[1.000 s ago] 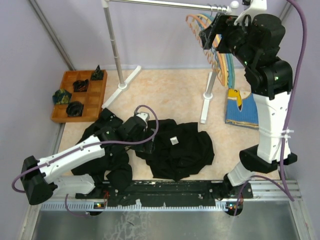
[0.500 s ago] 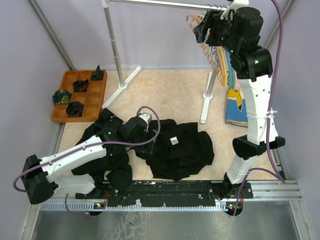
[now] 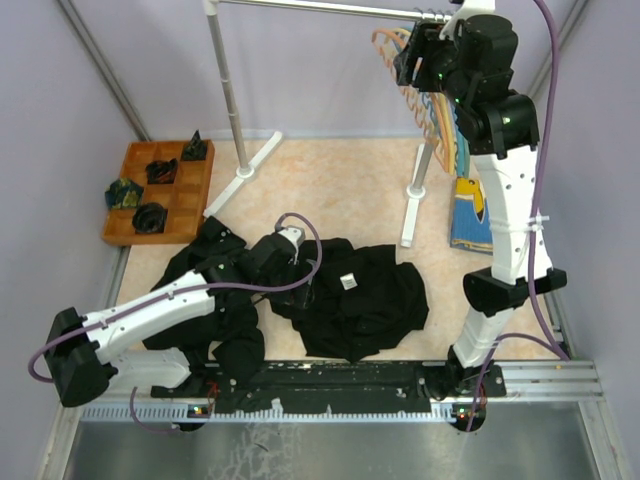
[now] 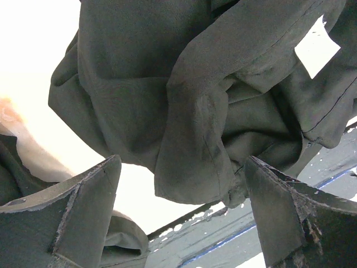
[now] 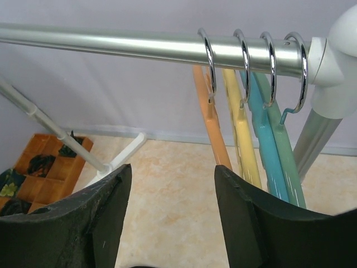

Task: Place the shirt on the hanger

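Lying crumpled on the table (image 3: 340, 190), heap stretched roughly 9 to 3 o'clock: shirt (image 3: 355, 300). Poised at its 9 o'clock edge, spread wide and grasping nothing, a fold just beyond the fingertips: left gripper (image 4: 181, 161). Hanging from the rail (image 5: 111, 42), hook at 12, arm sloping toward 6: hanger (image 5: 212, 123). Facing it, released and empty: right gripper (image 5: 173, 169).
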Action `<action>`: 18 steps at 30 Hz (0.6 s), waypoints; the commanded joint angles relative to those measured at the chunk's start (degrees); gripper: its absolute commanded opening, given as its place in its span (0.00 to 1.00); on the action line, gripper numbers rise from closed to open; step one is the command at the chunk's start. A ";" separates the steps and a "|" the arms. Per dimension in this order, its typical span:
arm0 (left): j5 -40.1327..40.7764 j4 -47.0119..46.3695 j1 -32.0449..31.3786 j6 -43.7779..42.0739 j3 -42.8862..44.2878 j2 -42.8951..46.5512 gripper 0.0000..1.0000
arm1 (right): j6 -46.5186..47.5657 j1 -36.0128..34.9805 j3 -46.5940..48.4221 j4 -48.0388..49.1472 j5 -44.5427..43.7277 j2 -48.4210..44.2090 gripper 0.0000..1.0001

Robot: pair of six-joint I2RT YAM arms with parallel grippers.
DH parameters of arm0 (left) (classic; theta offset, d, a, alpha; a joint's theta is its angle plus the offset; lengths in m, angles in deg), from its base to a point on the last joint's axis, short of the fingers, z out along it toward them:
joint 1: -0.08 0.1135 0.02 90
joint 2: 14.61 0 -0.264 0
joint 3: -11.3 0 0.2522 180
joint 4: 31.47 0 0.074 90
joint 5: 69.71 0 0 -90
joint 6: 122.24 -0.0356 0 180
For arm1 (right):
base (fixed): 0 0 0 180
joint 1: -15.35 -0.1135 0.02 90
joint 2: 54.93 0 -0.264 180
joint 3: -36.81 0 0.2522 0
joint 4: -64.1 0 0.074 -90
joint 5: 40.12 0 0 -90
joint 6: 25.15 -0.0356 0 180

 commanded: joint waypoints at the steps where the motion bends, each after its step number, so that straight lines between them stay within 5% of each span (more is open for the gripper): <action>1: -0.15 -0.88 0.27 0.22 -0.42 -0.36 0.96 | 1.87 0.53 1.52 0.27 -1.13 1.19 0.61; 18: -0.66 -0.97 0.25 0.39 -0.43 -1.31 0.94 | 3.01 0.54 -0.28 -0.03 -3.58 1.52 0.60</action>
